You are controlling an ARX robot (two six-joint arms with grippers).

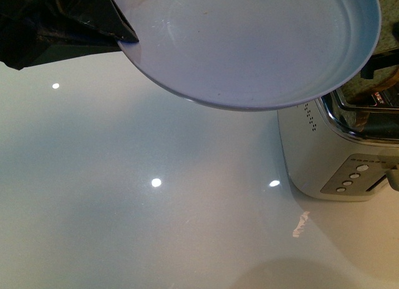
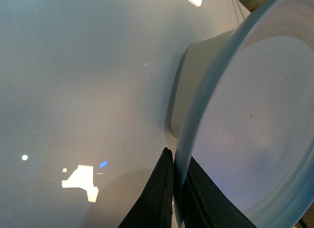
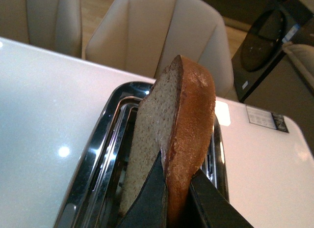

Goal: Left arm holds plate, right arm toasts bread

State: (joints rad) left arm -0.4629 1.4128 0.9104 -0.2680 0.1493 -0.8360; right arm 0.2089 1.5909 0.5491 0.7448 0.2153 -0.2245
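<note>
My left gripper is shut on the rim of the pale blue-grey plate and holds it in the air, tilted, above the white table. The left wrist view shows its dark fingers pinching the plate's edge. My right gripper is shut on the bread, a tan slice with a brown crust. It holds the slice upright, edge-on, just above the slots of the silver toaster. In the front view most of the right gripper and the bread is out of frame; the toaster stands at the right.
The toaster's front panel has several round buttons and a lever at its right side. The glossy white table spreads left and forward of it. Beige chairs stand beyond the table's far edge.
</note>
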